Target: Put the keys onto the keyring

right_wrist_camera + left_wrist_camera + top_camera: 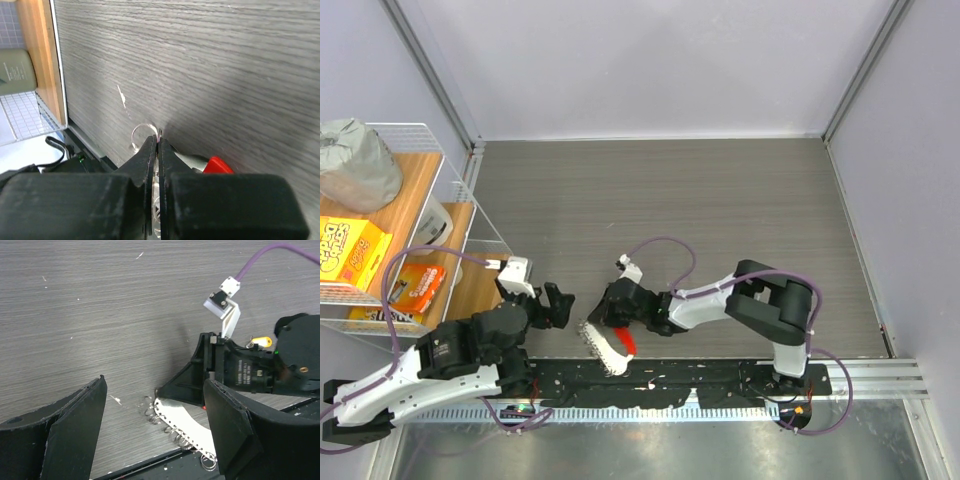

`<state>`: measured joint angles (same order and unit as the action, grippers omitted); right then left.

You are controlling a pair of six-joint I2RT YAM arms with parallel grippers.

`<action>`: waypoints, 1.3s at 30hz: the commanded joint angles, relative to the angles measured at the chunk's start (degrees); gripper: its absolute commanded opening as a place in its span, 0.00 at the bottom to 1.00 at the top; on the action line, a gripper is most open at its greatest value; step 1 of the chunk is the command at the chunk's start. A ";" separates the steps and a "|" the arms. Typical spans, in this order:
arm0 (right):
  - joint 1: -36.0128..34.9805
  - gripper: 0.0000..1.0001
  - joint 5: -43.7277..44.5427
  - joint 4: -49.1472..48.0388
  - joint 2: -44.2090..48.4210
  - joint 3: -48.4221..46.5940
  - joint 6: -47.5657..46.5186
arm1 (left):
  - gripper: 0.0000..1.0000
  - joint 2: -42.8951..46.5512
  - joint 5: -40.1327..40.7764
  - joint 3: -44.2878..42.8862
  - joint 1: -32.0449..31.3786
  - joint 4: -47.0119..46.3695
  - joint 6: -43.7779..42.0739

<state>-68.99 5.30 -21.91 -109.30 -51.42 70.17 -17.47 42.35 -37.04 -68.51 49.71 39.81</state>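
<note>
The keyring is a white curved strip [182,421] with several thin silvery rings along its edge and a red plastic piece [627,345], lying at the table's near edge. My right gripper [603,316] is shut on one thin ring of the keyring [159,134]; the red piece [220,165] shows just right of its jaws. My left gripper [560,307] is open and empty, just left of the keyring, with its fingers [75,430] to either side of the strip in the left wrist view. The key's yellow head [262,341] peeks out behind the right wrist.
A wire shelf [450,190] stands at the left with a yellow box [350,250], an orange packet [415,285] and a grey bag [355,165]. A black rail [660,385] runs along the near edge. A ring [140,132] of the keyring lies by the right jaws.
</note>
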 commanded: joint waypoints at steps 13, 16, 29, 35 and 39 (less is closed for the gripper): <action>-2.99 0.06 4.89 2.74 35.36 12.39 -31.92 | 0.81 1.47 -22.20 -2.96 0.04 -15.77 -6.41; -4.04 0.06 3.06 5.11 42.65 12.92 -39.38 | 0.81 3.32 -27.21 -2.25 -0.04 -20.69 -8.61; -4.31 0.06 -14.96 8.02 61.82 12.84 -52.06 | 0.72 0.87 -45.42 0.29 0.04 -39.42 -13.00; -4.48 0.05 -18.83 9.70 64.64 11.34 -53.73 | 0.67 -2.47 -51.65 1.18 0.04 -47.06 -12.66; -4.66 0.06 -19.45 8.38 65.35 11.34 -54.00 | 0.60 -4.93 -54.03 1.27 0.04 -49.36 -12.30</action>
<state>-73.25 -11.64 -10.59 -45.60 -37.74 18.02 -20.40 -6.72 -35.86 -68.51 7.92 28.03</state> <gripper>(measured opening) 0.073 0.626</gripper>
